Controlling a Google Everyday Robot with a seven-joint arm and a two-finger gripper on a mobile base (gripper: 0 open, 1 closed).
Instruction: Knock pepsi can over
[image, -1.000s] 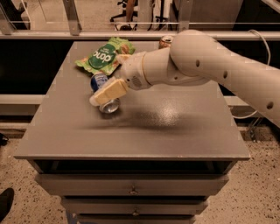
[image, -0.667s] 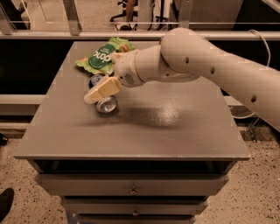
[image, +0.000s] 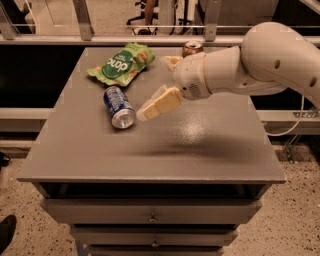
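The pepsi can (image: 118, 107), dark blue with a silver top, lies on its side on the grey table (image: 150, 155), left of centre, its top facing the front. My gripper (image: 150, 109) hangs just right of the can, a small gap apart, with its cream fingers (image: 161, 103) pointing down-left toward it. The white arm reaches in from the right.
A green snack bag (image: 120, 63) lies at the back left of the table. A copper-gold can (image: 192, 48) stands upright at the back edge, behind the arm. Drawers are below the tabletop; a railing runs behind the table.
The gripper has drawn back to the right, away from the can. The can now lies in full view on its side instead of being covered by the fingers.
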